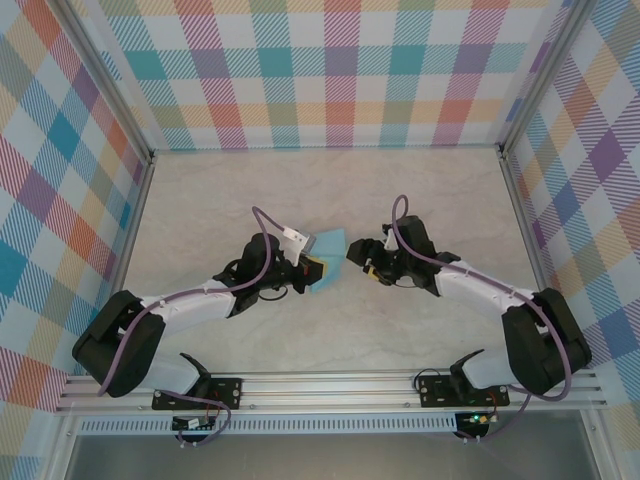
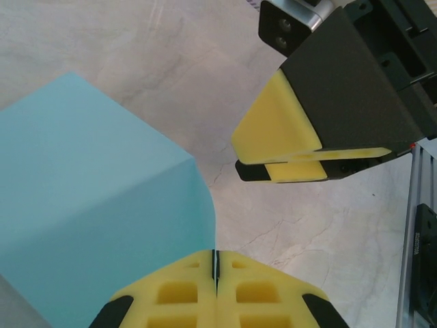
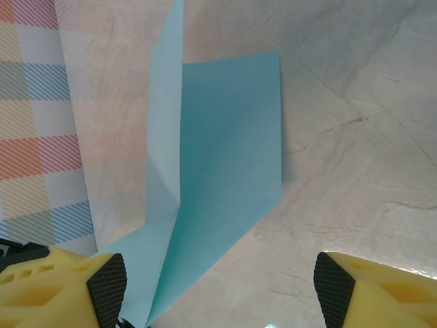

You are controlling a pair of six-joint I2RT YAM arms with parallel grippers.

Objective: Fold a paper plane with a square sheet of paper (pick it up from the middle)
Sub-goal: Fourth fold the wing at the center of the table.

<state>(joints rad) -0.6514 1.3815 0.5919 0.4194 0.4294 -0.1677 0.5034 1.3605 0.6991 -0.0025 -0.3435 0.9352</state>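
The square sheet of paper (image 1: 329,256) is light blue and bent along a crease, lifted off the table at its middle. My left gripper (image 1: 313,268) is shut on its edge. In the left wrist view the sheet (image 2: 89,184) runs into the seam between my yellow fingertips (image 2: 216,258). My right gripper (image 1: 357,254) hovers just right of the paper, open with nothing between its fingers; it also appears in the left wrist view as yellow pads (image 2: 276,133). In the right wrist view the sheet (image 3: 225,150) stands creased ahead of the wide-apart right gripper (image 3: 218,301), nearer its left finger.
The marble-patterned table (image 1: 330,190) stretches behind the arms. Plaid walls (image 1: 330,70) enclose the back and both sides. An aluminium rail (image 1: 330,390) carrying the arm bases runs along the near edge.
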